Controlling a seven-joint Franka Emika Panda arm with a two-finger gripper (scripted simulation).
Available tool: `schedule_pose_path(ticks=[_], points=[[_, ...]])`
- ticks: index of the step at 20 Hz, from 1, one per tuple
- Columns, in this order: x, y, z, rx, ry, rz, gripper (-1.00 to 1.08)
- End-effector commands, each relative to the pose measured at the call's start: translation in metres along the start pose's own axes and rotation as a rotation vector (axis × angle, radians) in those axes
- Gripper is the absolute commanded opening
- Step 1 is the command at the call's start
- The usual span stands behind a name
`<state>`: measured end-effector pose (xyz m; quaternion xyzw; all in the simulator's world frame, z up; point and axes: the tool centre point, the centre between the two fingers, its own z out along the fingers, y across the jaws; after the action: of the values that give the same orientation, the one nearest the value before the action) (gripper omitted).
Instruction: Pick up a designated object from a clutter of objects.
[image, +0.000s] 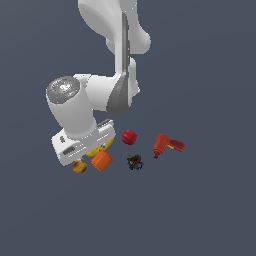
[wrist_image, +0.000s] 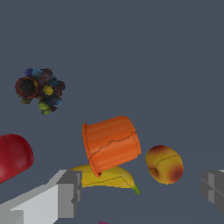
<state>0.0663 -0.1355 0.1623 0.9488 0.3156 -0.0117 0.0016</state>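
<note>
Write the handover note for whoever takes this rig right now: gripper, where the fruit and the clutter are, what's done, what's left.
Gripper: open, empty, well above the clutter.
Peach-like fruit: on the floor between the fingers, nearer one side, not touched; the exterior view shows it at the hand's edge.
Close by: orange cup lying on its side over the banana. Farther off: red apple, dark multicoloured lump, drill.
Done: approach.
Left: centre on the fruit, descend, close, lift. Watch the cup beside it.

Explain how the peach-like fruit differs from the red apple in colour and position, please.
The peach-like fruit is yellow-orange with a red blush; the red apple is entirely red. The fruit lies beside the orange cup, between the open gripper's fingers; the apple sits apart. Both are small and round.
</note>
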Motion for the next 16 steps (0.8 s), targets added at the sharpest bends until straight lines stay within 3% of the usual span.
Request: schedule_pose_path(ticks=[1,16], points=[[-0.006,0.012,0.012,-0.001,0.002,-0.050,1.00],[-0.040,0.065,0.069,-0.007,0.019,-0.285,1.00]])
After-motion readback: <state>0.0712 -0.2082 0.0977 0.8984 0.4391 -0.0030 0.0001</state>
